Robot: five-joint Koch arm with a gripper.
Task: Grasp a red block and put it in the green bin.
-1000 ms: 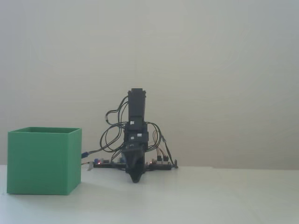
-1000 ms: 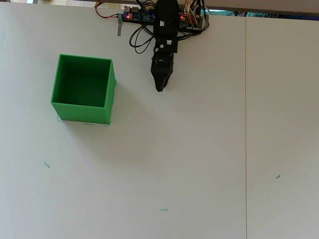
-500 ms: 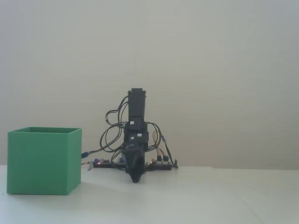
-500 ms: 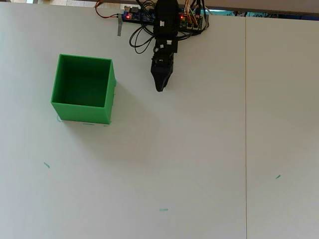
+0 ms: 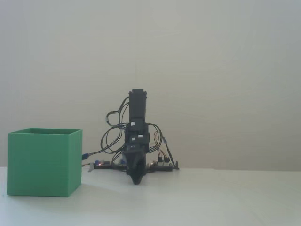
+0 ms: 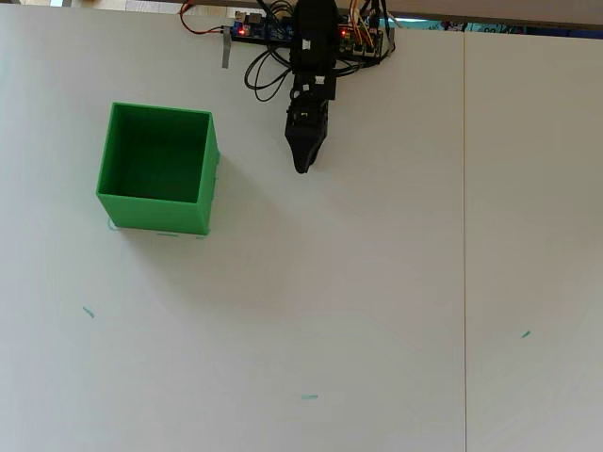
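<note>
no red block visible in either view. gripper (image 6: 301,168) folded near its base, tip pointing down-frame in overhead view, jaws look pressed together, empty. green bin (image 6: 155,202) sits just left of it.

gripper (image 6: 301,168) | jaws overlap, state unclear | arm base (image 6: 311,8) cropped at top

A white table (image 6: 377,282) carries the green bin (image 6: 155,174) and the arm's circuit boards (image 6: 273,33) at its far edge.
</note>
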